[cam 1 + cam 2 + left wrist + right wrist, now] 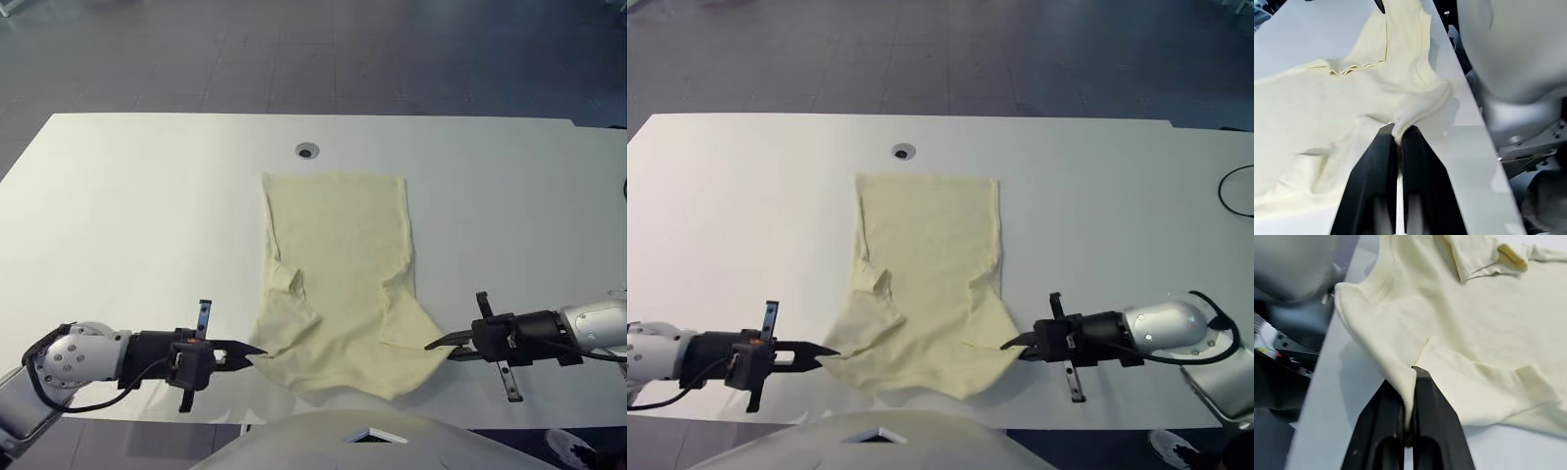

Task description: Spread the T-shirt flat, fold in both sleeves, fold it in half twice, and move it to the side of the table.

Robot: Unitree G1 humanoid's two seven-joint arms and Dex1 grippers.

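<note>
So the pale yellow T-shirt (338, 264) is lying in the middle of the white table (127, 215). Its long axis is running from the top of the frame down to the bottom, and the sleeves are looking tucked in already. The straight narrow end is sitting up top, just below the little cable hole (308, 151). The wider, rumpled end is flaring out at the bottom, close to the table's near edge.

That bottom end is what matters here. The left tool (250, 352) is coming in from the lower left of the frame and pinching the shirt's lower left corner. The right tool (436, 345) is mirroring it from the lower right, pinching the lower right corner. Both are tilting down above the table and pointing inward at each other, with the whole length of the shirt stretching away from them toward the top. My guess is the next fold is going along that axis, bottom edge up to the top edge, and neither arm is looking closer than the other.

The head views aren't really proving the grip, but the wrist views are. In each one the black fingers are pressing together on a bunched ridge of cloth. The right wrist view is also showing the darker yellow inside of the far sleeve's opening.
</note>
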